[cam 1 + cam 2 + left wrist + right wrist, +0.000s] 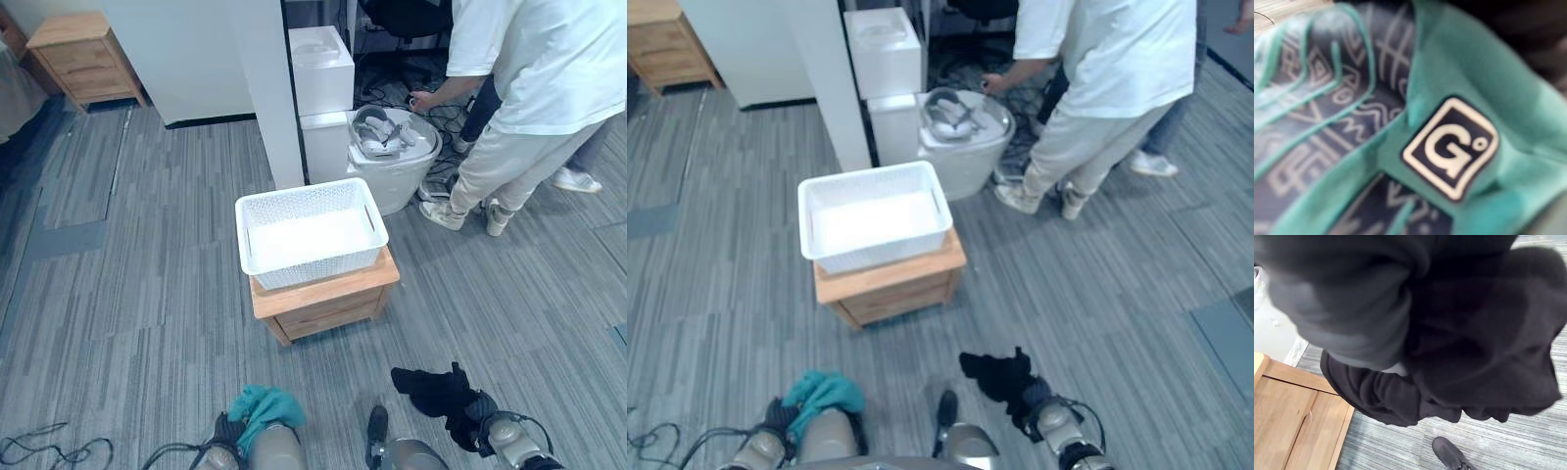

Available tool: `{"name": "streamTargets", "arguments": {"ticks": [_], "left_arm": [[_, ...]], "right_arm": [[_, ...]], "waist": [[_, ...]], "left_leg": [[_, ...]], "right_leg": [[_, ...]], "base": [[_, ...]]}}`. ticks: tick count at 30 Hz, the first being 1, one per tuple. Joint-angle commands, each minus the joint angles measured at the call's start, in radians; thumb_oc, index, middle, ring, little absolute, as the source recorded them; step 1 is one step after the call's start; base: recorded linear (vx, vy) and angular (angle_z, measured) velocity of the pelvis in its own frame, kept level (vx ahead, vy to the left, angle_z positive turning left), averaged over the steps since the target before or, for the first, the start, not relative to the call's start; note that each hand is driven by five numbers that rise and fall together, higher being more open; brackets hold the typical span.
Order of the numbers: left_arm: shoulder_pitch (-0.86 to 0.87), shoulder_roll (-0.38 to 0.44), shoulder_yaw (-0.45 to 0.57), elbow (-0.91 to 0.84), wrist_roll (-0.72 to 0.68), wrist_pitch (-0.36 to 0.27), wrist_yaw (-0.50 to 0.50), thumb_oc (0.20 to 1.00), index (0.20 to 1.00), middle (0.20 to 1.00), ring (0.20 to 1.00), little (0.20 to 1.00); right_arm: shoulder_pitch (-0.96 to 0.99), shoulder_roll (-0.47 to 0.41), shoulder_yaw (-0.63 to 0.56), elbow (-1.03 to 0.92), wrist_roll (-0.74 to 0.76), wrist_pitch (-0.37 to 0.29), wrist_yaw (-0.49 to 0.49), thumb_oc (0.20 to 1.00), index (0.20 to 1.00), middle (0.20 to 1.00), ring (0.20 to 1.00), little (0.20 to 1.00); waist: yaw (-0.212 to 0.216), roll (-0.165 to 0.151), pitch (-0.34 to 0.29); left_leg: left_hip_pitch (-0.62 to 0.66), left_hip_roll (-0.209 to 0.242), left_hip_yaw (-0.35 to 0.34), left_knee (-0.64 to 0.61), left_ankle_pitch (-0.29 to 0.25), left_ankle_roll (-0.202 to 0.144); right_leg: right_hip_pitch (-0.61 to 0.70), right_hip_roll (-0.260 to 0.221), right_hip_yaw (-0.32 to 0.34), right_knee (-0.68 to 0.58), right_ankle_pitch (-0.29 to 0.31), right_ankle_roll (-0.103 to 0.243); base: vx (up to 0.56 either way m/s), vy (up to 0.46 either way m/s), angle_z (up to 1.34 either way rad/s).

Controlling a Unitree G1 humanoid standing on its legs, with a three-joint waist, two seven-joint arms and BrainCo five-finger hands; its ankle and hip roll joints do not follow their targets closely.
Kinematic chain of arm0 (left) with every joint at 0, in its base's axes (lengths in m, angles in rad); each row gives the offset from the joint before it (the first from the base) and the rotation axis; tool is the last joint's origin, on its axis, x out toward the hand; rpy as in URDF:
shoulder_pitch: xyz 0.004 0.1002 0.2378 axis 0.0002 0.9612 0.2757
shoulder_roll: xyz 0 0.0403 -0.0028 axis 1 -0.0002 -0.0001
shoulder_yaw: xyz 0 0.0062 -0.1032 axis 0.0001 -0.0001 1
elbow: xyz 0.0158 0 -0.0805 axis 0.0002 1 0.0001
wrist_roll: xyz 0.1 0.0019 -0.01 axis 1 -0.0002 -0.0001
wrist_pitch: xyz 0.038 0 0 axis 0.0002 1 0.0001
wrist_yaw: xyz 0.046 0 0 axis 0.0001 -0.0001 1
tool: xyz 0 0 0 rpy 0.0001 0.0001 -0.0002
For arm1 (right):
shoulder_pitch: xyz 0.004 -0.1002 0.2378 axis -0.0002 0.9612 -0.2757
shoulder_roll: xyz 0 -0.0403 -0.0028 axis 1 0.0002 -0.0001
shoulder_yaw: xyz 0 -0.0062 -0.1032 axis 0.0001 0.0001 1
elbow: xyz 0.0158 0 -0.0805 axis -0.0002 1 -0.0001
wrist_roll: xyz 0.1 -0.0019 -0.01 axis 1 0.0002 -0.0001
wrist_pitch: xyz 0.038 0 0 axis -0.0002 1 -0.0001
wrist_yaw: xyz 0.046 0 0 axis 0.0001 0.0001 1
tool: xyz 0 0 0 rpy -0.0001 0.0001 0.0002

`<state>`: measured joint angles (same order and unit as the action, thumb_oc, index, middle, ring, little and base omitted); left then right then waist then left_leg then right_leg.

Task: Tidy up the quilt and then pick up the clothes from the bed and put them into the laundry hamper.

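A teal garment (266,403) with a dark patterned lining (1327,98) is bunched in my left hand (223,433) at the lower edge of the left eye view. My right hand (482,413) holds a black garment (436,390), which hangs in folds (1449,342) above the carpet. Both hands are low and close to me, and cloth covers their fingers. The white perforated laundry hamper (313,266) stands ahead on a small wooden nightstand (323,299), a short way beyond both hands. Nothing lies inside the hamper.
A person in white (539,78) bends over at the back right, beside a round white bin (392,176) holding a headset. A white column (269,88) rises behind the hamper. Another wooden nightstand (83,54) stands far left. Grey carpet surrounds the hamper.
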<state>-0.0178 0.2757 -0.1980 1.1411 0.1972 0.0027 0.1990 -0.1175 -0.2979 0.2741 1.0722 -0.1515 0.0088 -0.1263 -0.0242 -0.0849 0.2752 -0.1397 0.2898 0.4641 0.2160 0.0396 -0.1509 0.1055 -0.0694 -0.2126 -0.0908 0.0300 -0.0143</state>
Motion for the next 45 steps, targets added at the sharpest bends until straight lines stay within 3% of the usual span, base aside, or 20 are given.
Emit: {"name": "streamTargets", "arguments": {"ticks": [1,6,7,8,9,11,12,14,16,19,22,26,32,45], "left_arm": [[-0.005,0.004,-0.019,0.010,-0.031,-0.006,0.003,0.200,0.200,0.200,0.200,0.200],[-0.001,0.011,-0.028,0.014,-0.001,0.002,-0.007,0.200,0.200,0.200,0.200,0.200],[-0.004,0.017,-0.038,0.013,0.013,0.003,-0.008,0.200,0.200,0.200,0.200,0.200],[-0.012,0.031,-0.054,-0.001,0.037,0.004,-0.013,0.200,0.200,0.200,0.200,0.200],[-0.013,0.031,-0.054,-0.001,0.037,0.004,-0.014,0.200,0.200,0.200,0.200,0.200],[-0.022,0.052,-0.063,-0.025,0.055,-0.003,0.000,0.200,0.200,0.200,0.200,0.200],[-0.026,0.053,-0.065,-0.025,0.062,-0.008,-0.001,0.200,0.200,0.200,0.200,0.200],[-0.031,0.057,-0.071,-0.013,0.078,-0.016,-0.010,0.200,0.200,0.200,0.200,0.200],[-0.026,0.071,-0.067,0.000,0.091,-0.025,-0.009,0.200,0.200,0.200,0.200,0.200],[-0.005,0.077,-0.031,-0.003,0.073,-0.019,-0.011,0.200,0.200,0.200,0.200,0.200],[0.017,0.051,0.003,0.002,0.061,-0.026,-0.007,0.200,0.200,0.200,0.200,0.200],[0.031,0.031,0.000,0.020,0.074,-0.027,-0.011,0.200,0.200,0.200,0.200,0.200],[0.046,0.023,-0.006,0.030,0.074,-0.029,-0.011,0.200,0.200,0.200,0.200,0.200],[0.063,0.030,0.001,-0.013,-0.038,-0.057,0.058,0.200,0.200,0.200,0.200,0.200]], "right_arm": [[0.054,-0.050,-0.009,-0.084,-0.013,-0.011,0.000,0.200,0.200,0.200,0.200,0.200],[0.057,-0.058,-0.036,-0.134,-0.009,-0.017,-0.013,0.200,0.200,0.200,0.200,0.200],[0.051,-0.063,-0.048,-0.158,-0.004,-0.022,-0.022,0.200,0.200,0.200,0.200,0.200],[0.029,-0.089,-0.069,-0.251,-0.015,-0.027,-0.039,0.200,0.200,0.200,0.200,0.200],[0.029,-0.089,-0.070,-0.252,-0.016,-0.026,-0.039,0.200,0.200,0.200,0.200,0.200],[0.013,-0.130,-0.110,-0.369,-0.012,-0.041,-0.074,0.200,0.200,0.200,0.200,0.200],[0.015,-0.153,-0.129,-0.431,-0.011,-0.050,-0.085,0.200,0.200,0.200,0.200,0.200],[0.023,-0.204,-0.166,-0.552,-0.016,-0.066,-0.101,0.200,0.200,0.200,0.200,0.200],[0.026,-0.267,-0.215,-0.646,-0.014,-0.081,-0.121,0.200,0.200,0.200,0.200,0.200],[0.033,-0.316,-0.271,-0.771,-0.031,-0.092,-0.143,0.200,0.200,0.200,0.200,0.200],[0.065,-0.371,-0.362,-0.935,-0.036,-0.129,-0.144,0.200,0.200,0.200,0.200,0.200],[0.064,-0.381,-0.375,-1.055,0.007,-0.165,-0.102,0.200,0.200,0.200,0.200,0.200],[-0.052,-0.399,-0.234,-1.234,0.084,-0.224,-0.006,0.200,0.200,0.200,0.200,0.200],[-0.407,-0.362,0.078,-1.117,0.070,-0.191,0.039,0.200,0.200,0.200,0.200,0.200]], "waist": [[-0.019,0.034,-0.061],[-0.029,0.041,-0.072],[-0.030,0.038,-0.069],[-0.051,0.034,-0.049],[-0.049,0.032,-0.050],[-0.082,0.037,-0.019],[-0.090,0.040,-0.017],[-0.119,0.034,-0.024],[-0.133,0.020,-0.030],[-0.123,0.004,-0.050],[-0.124,0.015,-0.073],[-0.125,0.026,-0.087],[-0.098,0.023,-0.088],[0.007,0.016,-0.059]], "left_leg": [[0.076,-0.029,-0.045,-0.139,0.024,0.001],[0.132,-0.061,-0.034,-0.198,0.022,0.026],[0.149,-0.074,-0.030,-0.204,0.008,0.038],[0.190,-0.098,-0.018,-0.230,-0.022,0.070],[0.190,-0.100,-0.015,-0.231,-0.022,0.071],[0.221,-0.103,-0.014,-0.261,-0.035,0.089],[0.230,-0.103,-0.018,-0.267,-0.040,0.088],[0.248,-0.119,-0.032,-0.271,-0.051,0.078],[0.254,-0.130,-0.044,-0.263,-0.069,0.072],[0.269,-0.120,-0.042,-0.240,-0.086,0.065],[0.291,-0.113,-0.040,-0.254,-0.073,0.056],[0.314,-0.110,-0.041,-0.295,-0.049,0.044],[0.315,-0.106,-0.043,-0.303,-0.044,0.034],[0.233,-0.110,-0.107,-0.303,-0.020,0.030]], "right_leg": [[0.100,-0.069,-0.064,0.030,-0.160,0.138],[0.084,-0.090,-0.070,0.139,-0.171,0.152],[0.065,-0.105,-0.066,0.204,-0.168,0.163],[-0.029,-0.147,-0.030,0.401,-0.105,0.198],[-0.033,-0.150,-0.026,0.407,-0.108,0.199],[-0.156,-0.144,0.053,0.567,-0.059,0.211],[-0.186,-0.119,0.088,0.538,-0.072,0.198],[-0.163,-0.084,0.133,0.332,-0.093,0.184],[-0.127,-0.087,0.159,0.161,-0.085,0.198],[-0.101,-0.078,0.157,0.137,-0.066,0.192],[-0.053,-0.067,0.131,0.072,-0.060,0.180],[-0.015,-0.071,0.110,0.025,-0.045,0.185],[0.001,-0.079,0.091,0.011,-0.037,0.193],[-0.026,-0.094,0.035,0.015,-0.027,0.191]], "base": [[0.26,0.137,-0.05],[0.21,0.225,-0.14],[0.22,0.353,-0.06],[0.16,0.278,0.01],[0.10,0.282,-0.01],[0.04,0.173,-0.05],[0.13,0.112,0.05],[0.19,0.008,0.10],[0.17,-0.086,0.23],[0.09,-0.103,0.45],[0.12,-0.044,0.11],[0.06,0.011,0.09],[0.01,0.008,0.06],[-0.01,0.008,0.16]]}}
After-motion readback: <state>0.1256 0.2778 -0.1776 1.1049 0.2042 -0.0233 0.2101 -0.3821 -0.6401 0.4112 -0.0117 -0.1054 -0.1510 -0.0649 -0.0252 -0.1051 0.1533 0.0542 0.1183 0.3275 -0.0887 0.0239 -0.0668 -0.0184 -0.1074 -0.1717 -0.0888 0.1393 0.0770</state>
